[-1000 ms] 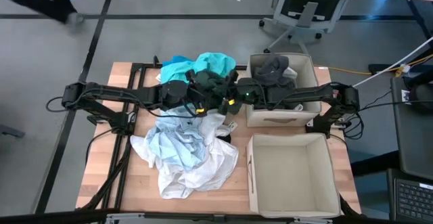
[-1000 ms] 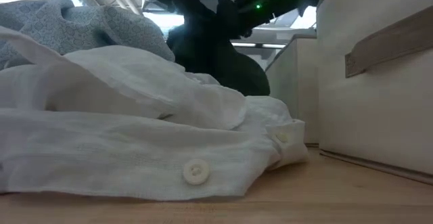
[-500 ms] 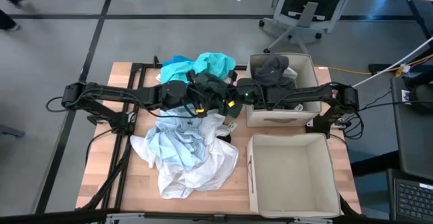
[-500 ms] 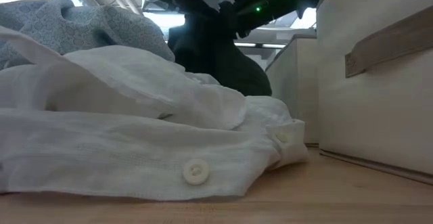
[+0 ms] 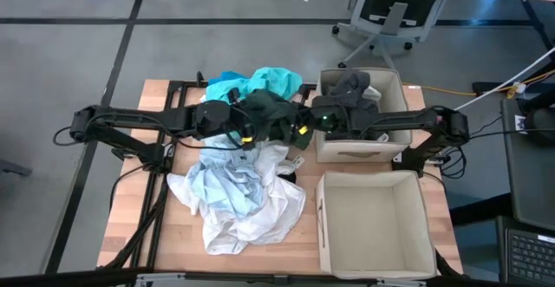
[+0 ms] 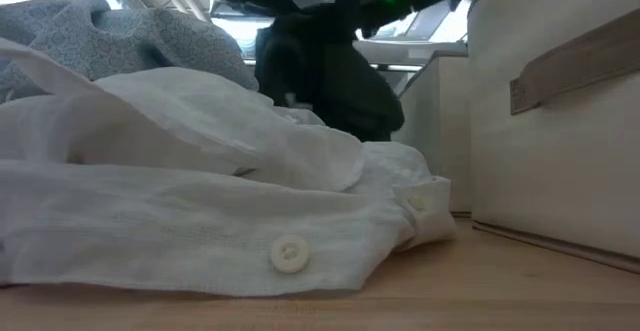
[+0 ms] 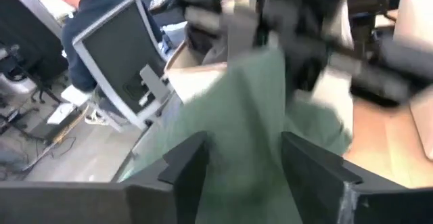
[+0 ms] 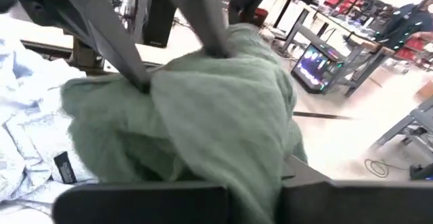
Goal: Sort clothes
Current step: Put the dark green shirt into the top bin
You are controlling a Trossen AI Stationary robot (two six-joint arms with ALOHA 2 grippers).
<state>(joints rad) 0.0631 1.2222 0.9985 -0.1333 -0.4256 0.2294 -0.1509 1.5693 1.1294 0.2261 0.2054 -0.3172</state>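
Observation:
A dark green garment [image 5: 270,114] hangs bunched between my two grippers over the table's far middle, and shows dark in the low view [image 6: 325,76]. My right gripper [image 5: 299,128] is shut on it. My left gripper [image 7: 243,166] stands open with the green cloth [image 7: 257,116] running between its fingers. A teal garment [image 5: 260,81] lies behind them. White and pale blue clothes [image 5: 238,192] lie heaped on the near left of the table. Dark grey clothes [image 5: 351,88] sit in the far beige box [image 5: 357,144]. My left gripper stands open around the dark green garment; I cannot tell whether its fingers [image 8: 128,55] touch the cloth. My right gripper pinches a bunched fold of the garment [image 8: 260,176] between its two fingers, coming level from the table's right. The cloth bulges out in front of the fingers and sags down, slack.
A second beige box [image 5: 373,226] stands open at the near right, close beside the white shirt [image 6: 200,211]. An office chair [image 5: 399,9] stands beyond the table's far edge. People and desks show in the room behind.
My left arm has drawn back a little toward the table's left edge, away from the dark green garment. The garment stays up at my right gripper, and its hanging part has swung and spread slightly toward the boxes.

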